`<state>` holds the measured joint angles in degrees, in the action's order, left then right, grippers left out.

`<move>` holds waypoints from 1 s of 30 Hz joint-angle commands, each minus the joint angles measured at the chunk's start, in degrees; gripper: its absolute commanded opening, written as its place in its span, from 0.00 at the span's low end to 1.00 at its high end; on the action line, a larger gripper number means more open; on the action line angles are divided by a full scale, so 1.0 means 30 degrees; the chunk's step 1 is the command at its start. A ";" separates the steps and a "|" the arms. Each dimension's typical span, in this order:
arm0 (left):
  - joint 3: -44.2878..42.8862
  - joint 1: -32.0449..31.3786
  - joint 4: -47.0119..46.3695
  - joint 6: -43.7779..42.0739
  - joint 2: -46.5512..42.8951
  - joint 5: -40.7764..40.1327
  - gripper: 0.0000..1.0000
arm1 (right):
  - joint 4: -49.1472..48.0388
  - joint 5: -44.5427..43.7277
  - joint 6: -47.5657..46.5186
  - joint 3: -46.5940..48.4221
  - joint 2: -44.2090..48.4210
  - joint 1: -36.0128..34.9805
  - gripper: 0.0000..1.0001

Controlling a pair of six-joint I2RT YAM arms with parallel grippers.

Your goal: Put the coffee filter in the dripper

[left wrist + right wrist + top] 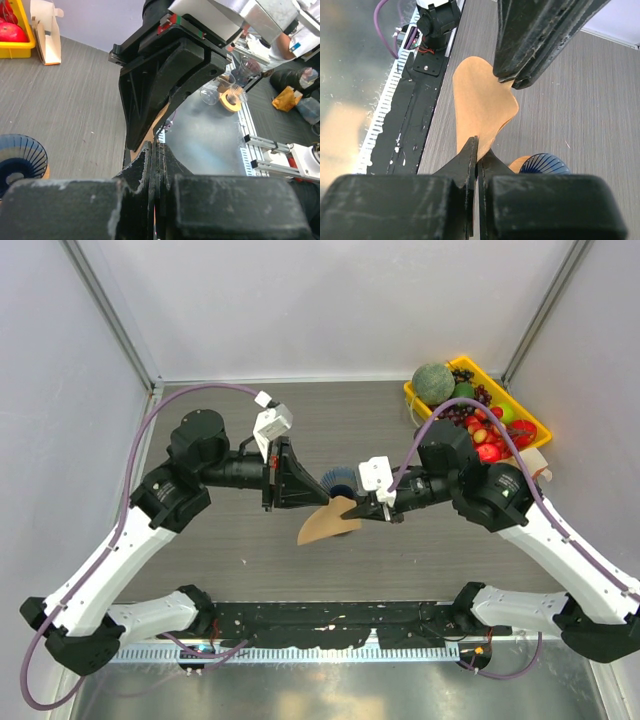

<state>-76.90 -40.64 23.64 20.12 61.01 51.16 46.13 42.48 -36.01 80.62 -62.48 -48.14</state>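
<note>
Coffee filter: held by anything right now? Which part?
Yes, both. The right end effector is shut on one edge of the coffee filter; the left end effector pinches the opposite edge.

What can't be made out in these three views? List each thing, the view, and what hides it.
- Dripper, top view: partly hidden behind the coffee filter; left wrist view: cut by the left edge.
- Coffee filter, left wrist view: only a tan sliver shows between the jaws.
- Yellow tray of fruit, top view: partly covered by the right arm.
</note>
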 commanded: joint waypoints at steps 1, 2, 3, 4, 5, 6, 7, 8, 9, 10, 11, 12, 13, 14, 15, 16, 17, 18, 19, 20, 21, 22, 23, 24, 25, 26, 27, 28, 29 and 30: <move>0.0759 0.0480 -0.2164 0.2223 -0.0006 0.1169 0.00 | -0.0054 -0.0272 -0.0828 0.0343 0.0640 -0.0155 0.05; 0.0994 0.0568 -0.2515 0.2664 0.0023 0.1403 0.00 | -0.0054 -0.0418 -0.0916 0.0344 0.0640 -0.0184 0.05; 0.1228 0.0685 -0.2924 0.3133 0.0081 0.1637 0.00 | -0.0054 -0.0506 -0.1033 0.0402 0.0698 -0.0184 0.05; 0.1462 0.0773 -0.3392 0.3543 0.0082 0.1987 0.00 | -0.0054 -0.0652 -0.1092 0.0402 0.0757 -0.0184 0.05; 0.1726 0.0832 -0.3861 0.4099 0.0111 0.2281 0.00 | -0.0083 -0.0741 -0.1151 0.0431 0.0787 -0.0184 0.05; 0.1873 0.0833 -0.4243 0.4510 0.0140 0.2516 0.00 | -0.0112 -0.0887 -0.1209 0.0432 0.0787 -0.0184 0.05; 0.1991 0.0891 -0.4566 0.4833 0.0199 0.2721 0.00 | -0.0113 -0.0917 -0.1326 0.0461 0.0816 -0.0184 0.05; 0.2079 0.0862 -0.4888 0.5156 0.0170 0.2839 0.00 | -0.0113 -0.0917 -0.1356 0.0461 0.0787 -0.0184 0.05; 0.2167 0.0862 -0.5094 0.5362 0.0228 0.2841 0.00 | -0.0113 -0.0888 -0.1356 0.0490 0.0758 -0.0184 0.05; 0.2226 0.0862 -0.5154 0.5509 0.0229 0.2957 0.00 | -0.0084 -0.0830 -0.1414 0.0519 0.0729 -0.0213 0.05; 0.2342 0.0891 -0.5561 0.5800 0.0287 0.3190 0.00 | -0.0112 -0.0859 -0.1502 0.0519 0.0728 -0.0213 0.05; 0.2518 0.0833 -0.6000 0.6151 0.0316 0.3424 0.00 | -0.0113 -0.1004 -0.1503 0.0490 0.0728 -0.0300 0.05; 0.2606 0.0862 -0.6497 0.6590 0.0316 0.3571 0.00 | -0.0113 -0.1179 -0.1532 0.0490 0.0641 -0.0330 0.05; 0.2781 0.0833 -0.6879 0.6797 0.0258 0.3631 0.00 | -0.0113 -0.1355 -0.1590 0.0461 0.0669 -0.0330 0.05; 0.2812 0.0891 -0.7115 0.7002 0.0200 0.3661 0.00 | -0.0084 -0.1444 -0.1678 0.0345 0.0670 -0.0330 0.05; 0.2928 0.0833 -0.7321 0.7149 0.0112 0.3719 0.00 | -0.0141 -0.1561 -0.1650 0.0286 0.0699 -0.0330 0.05; 0.2958 0.0862 -0.7439 0.7209 0.0082 0.3777 0.00 | -0.0142 -0.1620 -0.1591 0.0169 0.0728 -0.0330 0.05; 0.3046 0.0891 -0.7585 0.7297 -0.0005 0.3836 0.00 | -0.0229 -0.1708 -0.1533 0.0139 0.0728 -0.0330 0.05; 0.3105 0.0891 -0.7731 0.7442 -0.0093 0.3924 0.00 | -0.0288 -0.1824 -0.1416 0.0023 0.0757 -0.0330 0.05; 0.3134 0.0862 -0.7762 0.7502 -0.0123 0.3954 0.00 | -0.0404 -0.1971 -0.1357 -0.0008 0.0758 -0.0301 0.06; 0.3135 0.0833 -0.7733 0.7503 -0.0094 0.3954 0.00 | -0.0435 -0.2030 -0.1298 0.0050 0.0729 -0.0330 0.05; 0.3164 0.0862 -0.7675 0.7503 -0.0152 0.3954 0.00 | -0.0522 -0.2089 -0.1211 0.0080 0.0728 -0.0330 0.05; 0.3135 0.0862 -0.7645 0.7532 -0.0123 0.3954 0.00 | -0.0552 -0.2089 -0.1123 0.0138 0.0670 -0.0330 0.05; 0.3222 0.0833 -0.7674 0.7619 -0.0065 0.4041 0.00 | -0.0668 -0.2089 -0.1006 0.0255 0.0583 -0.0330 0.05; 0.3251 0.0833 -0.7703 0.7678 -0.0035 0.4042 0.00 | -0.0698 -0.2118 -0.0947 0.0314 0.0553 -0.0301 0.05; 0.3310 0.0862 -0.7675 0.7678 -0.0064 0.4013 0.00 | -0.0728 -0.2061 -0.0917 0.0459 0.0466 -0.0330 0.05; 0.3368 0.0833 -0.7616 0.7678 -0.0064 0.4012 0.00 | -0.0699 -0.2060 -0.0917 0.0490 0.0465 -0.0330 0.05; 0.3427 0.0862 -0.7587 0.7678 -0.0064 0.3983 0.00 | -0.0728 -0.2002 -0.0917 0.0577 0.0407 -0.0330 0.05; 0.3486 0.0862 -0.7586 0.7736 -0.0035 0.3925 0.00 | -0.0757 -0.1972 -0.0917 0.0636 0.0377 -0.0330 0.05; 0.3573 0.0862 -0.7586 0.7795 -0.0035 0.3954 0.00 | -0.0757 -0.2001 -0.0917 0.0695 0.0348 -0.0330 0.05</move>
<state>-66.83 -38.24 3.51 42.15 62.06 61.80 46.39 36.88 -39.53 80.64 -61.28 -48.80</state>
